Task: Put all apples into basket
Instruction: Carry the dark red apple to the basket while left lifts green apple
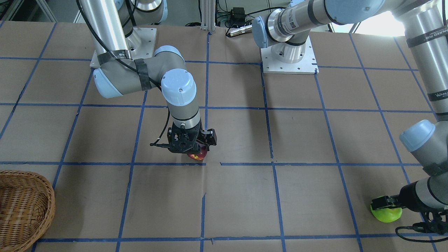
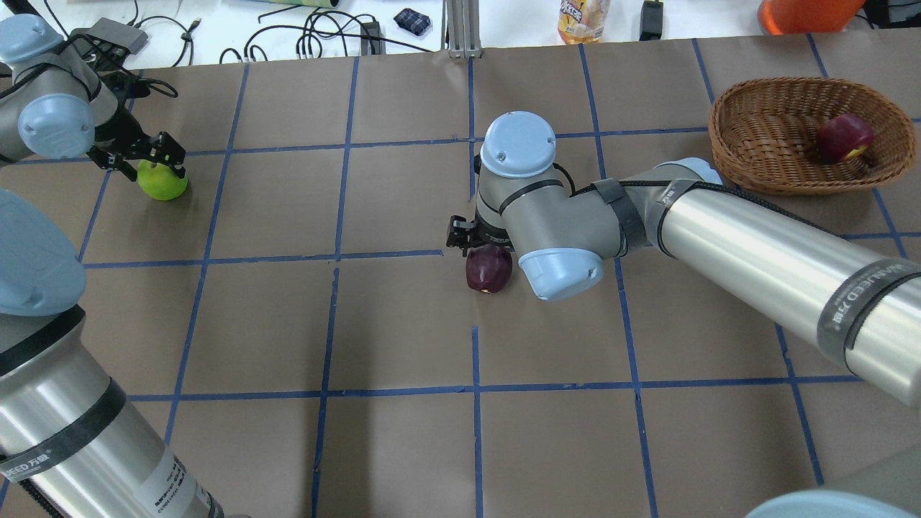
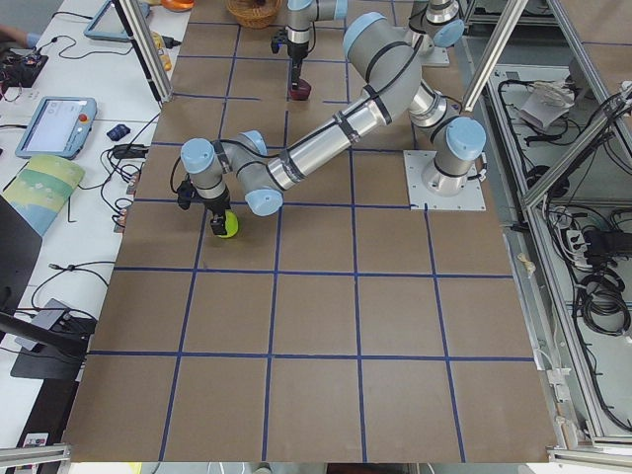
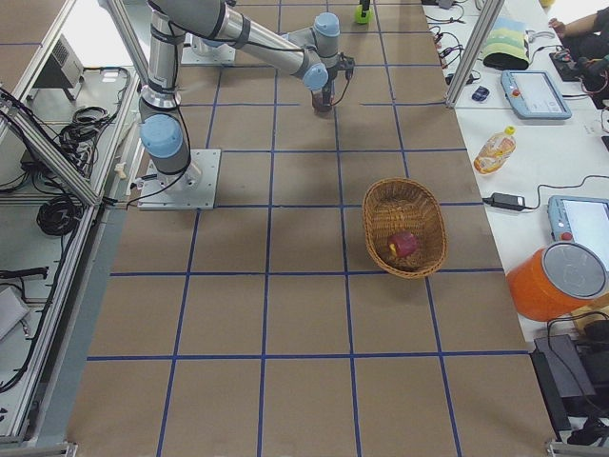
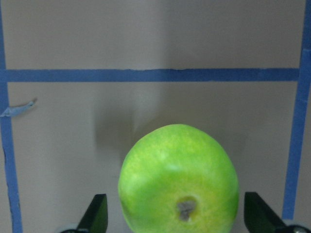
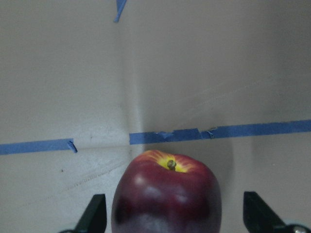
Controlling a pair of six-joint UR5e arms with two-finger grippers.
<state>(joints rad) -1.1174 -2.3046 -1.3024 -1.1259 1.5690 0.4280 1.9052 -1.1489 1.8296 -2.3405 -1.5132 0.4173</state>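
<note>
Taped table (image 2: 403, 324), one basket (image 2: 748, 155), three apples (image 1: 385, 214), red (image 2: 843, 137) inside, green (image 2: 163, 181) within open left pincer (image 5: 176, 216), maroon (image 2: 488, 270) within open right pincer (image 6: 176, 216).

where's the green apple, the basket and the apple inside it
green apple (image 2: 161, 184): overhead view, middle of its visible skin.
basket (image 2: 773, 133): overhead view, bare woven inner wall.
red apple (image 2: 840, 137): overhead view, middle of the fruit, lying in the basket.

You see silver tube arms, grey joints, pale blue caps. Right arm (image 2: 748, 241) carries a black cable (image 1: 91, 29) under black straps. Left gripper (image 1: 386, 205) and right gripper (image 1: 194, 149) are black. Band lettering on left arm (image 2: 65, 432) is likely a brand mark.
</note>
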